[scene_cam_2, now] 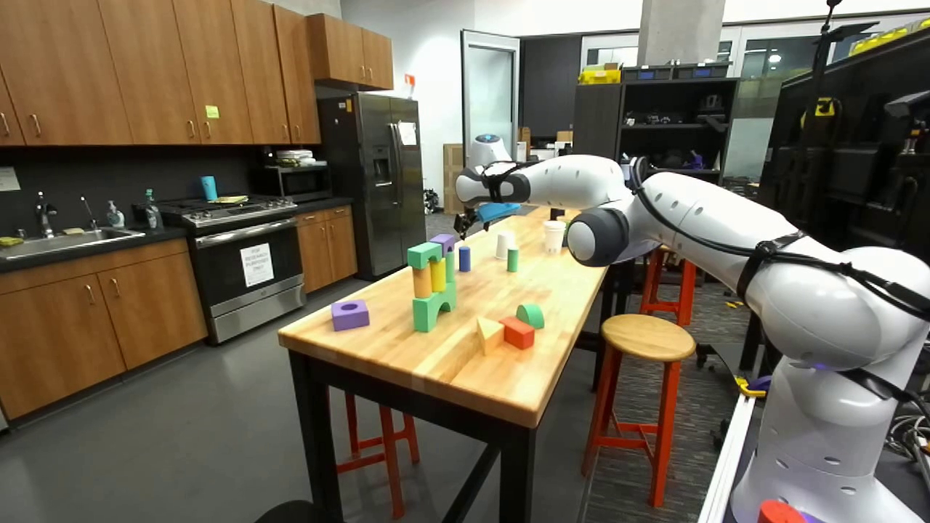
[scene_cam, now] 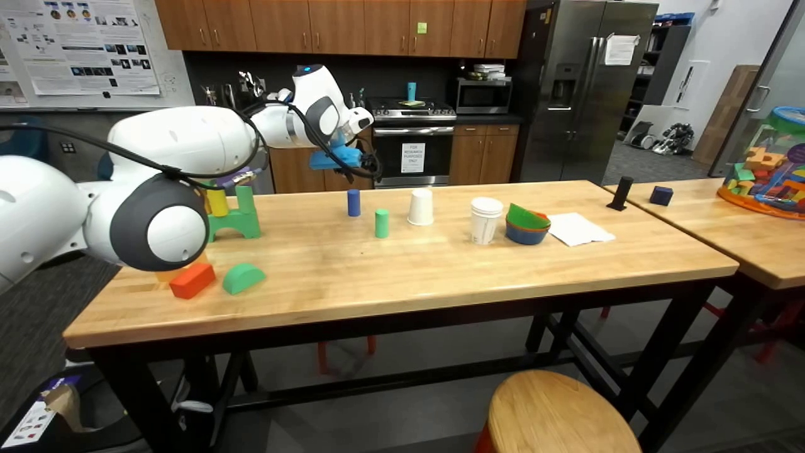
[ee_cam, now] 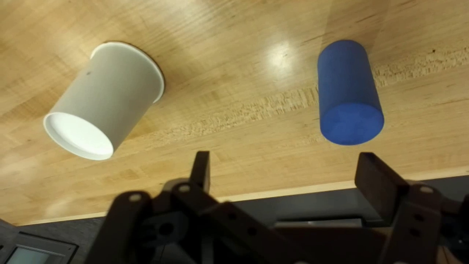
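Observation:
My gripper (ee_cam: 284,165) stands open above the table, its two dark fingers far apart with nothing between them. Nearest to it is an upright blue cylinder (ee_cam: 346,88), just past the right fingertip in the wrist view and not touched. To the left there, an upside-down white cup (ee_cam: 106,95) rests on the wood. Both exterior views show the blue cylinder (scene_cam: 353,202) and the white cup (scene_cam: 421,207), with a green cylinder (scene_cam: 382,223) close by. In an exterior view the gripper (scene_cam_2: 465,224) hangs over the far side of the table, partly dark against the background.
Stacked white cups (scene_cam: 484,220), nested bowls (scene_cam: 527,225) and a white sheet (scene_cam: 578,228) lie further along the table. At the near end in an exterior view rise stacked blocks (scene_cam_2: 434,298), with a purple block (scene_cam_2: 350,315), a red block (scene_cam_2: 517,333) and a green half-round (scene_cam_2: 531,316).

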